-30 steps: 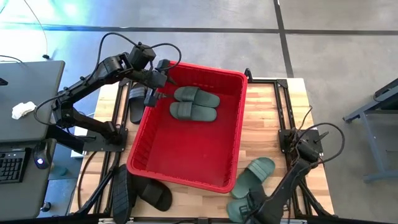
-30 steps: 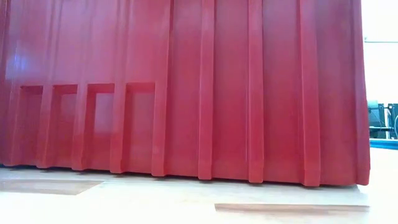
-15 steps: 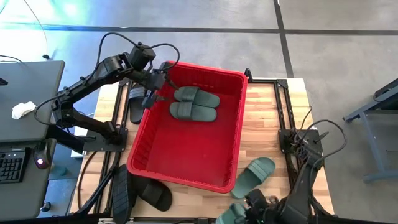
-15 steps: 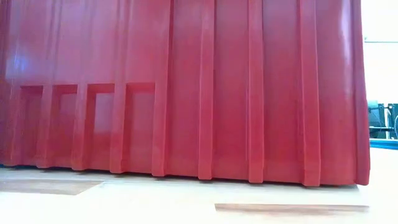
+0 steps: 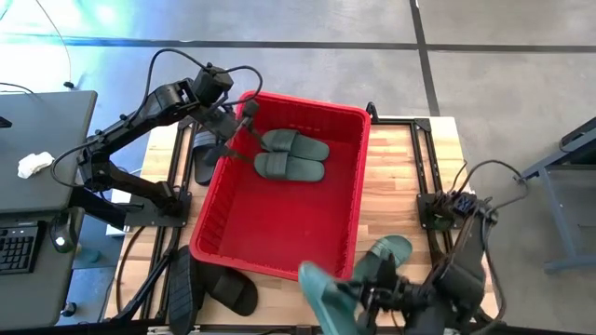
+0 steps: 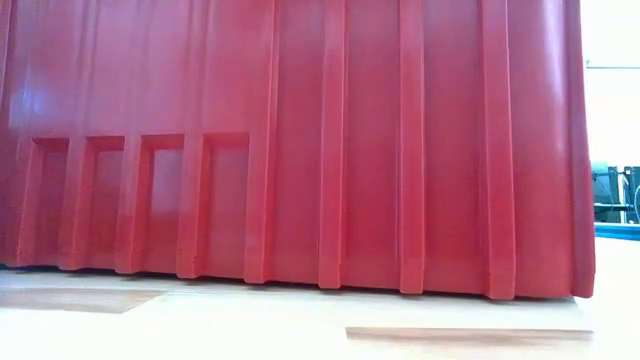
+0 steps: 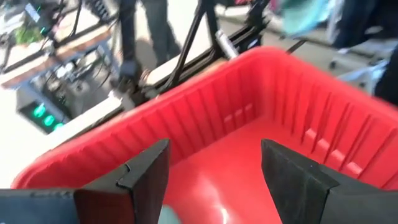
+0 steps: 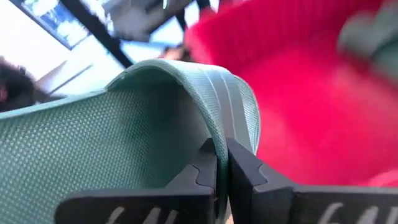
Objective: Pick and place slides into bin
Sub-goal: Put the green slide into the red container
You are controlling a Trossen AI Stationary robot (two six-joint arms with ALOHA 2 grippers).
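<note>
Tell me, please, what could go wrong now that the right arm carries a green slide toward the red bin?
1. The right pincer pinches only the thin strap of the green slide, so the slide may swing or slip out.
2. The slide hangs outside the bin, near its rim; it could hit the rim and fall on the table.
3. The left pincer hovers open over the bin's far corner, so the arms might meet above it.
</note>
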